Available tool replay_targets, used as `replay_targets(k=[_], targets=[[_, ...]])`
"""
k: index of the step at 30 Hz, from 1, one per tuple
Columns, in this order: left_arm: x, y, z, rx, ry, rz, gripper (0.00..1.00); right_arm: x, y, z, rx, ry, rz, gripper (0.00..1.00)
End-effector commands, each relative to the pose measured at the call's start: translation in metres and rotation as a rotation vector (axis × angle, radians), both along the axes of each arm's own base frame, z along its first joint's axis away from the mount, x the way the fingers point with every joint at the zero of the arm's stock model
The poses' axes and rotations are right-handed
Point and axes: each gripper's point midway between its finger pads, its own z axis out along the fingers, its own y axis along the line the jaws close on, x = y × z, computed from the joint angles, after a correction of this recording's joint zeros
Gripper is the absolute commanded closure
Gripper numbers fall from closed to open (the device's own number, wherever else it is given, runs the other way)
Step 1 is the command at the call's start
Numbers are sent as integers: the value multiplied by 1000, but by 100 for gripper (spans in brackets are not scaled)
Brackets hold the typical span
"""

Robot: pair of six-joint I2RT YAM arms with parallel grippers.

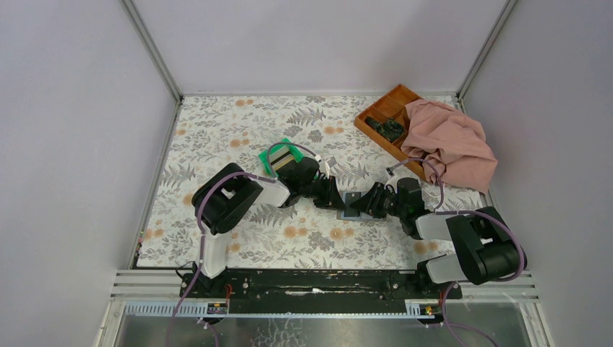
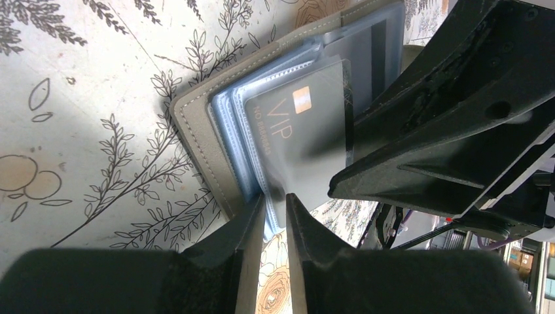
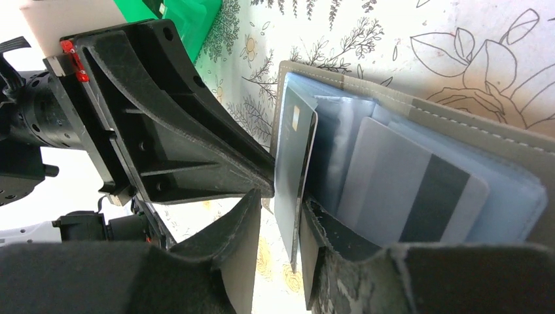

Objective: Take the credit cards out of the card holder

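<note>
The card holder (image 2: 203, 150) lies open on the floral table, its grey-tan cover around clear blue sleeves; from above it shows as a small grey patch (image 1: 352, 205) between both grippers. My left gripper (image 2: 276, 199) is slightly open around the edge of a sleeve. A dark credit card (image 2: 294, 131) marked VIP stands half out of its sleeve. In the right wrist view that card (image 3: 291, 170) is edge-on between the fingers of my right gripper (image 3: 283, 203). It rests against the right finger, with a gap to the left one. A pale striped card (image 3: 406, 196) sits in a sleeve.
A green bin (image 1: 278, 157) sits just behind the left arm, partly covered by it. At the back right an orange-brown compartment tray (image 1: 383, 108) holds dark parts, with a pink cloth (image 1: 452, 144) draped over its near end. Grey walls close in the table.
</note>
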Motion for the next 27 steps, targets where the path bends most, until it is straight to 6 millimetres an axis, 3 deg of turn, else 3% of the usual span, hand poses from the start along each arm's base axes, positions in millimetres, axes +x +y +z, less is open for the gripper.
replay_targets(k=[1,27], targets=[[-11,13,-40,112,64,14,74,9,16,21,54,-69,60,66],[-7,18,-43,101,88,46,76,8,-15,26,-129,-101,-29,67]])
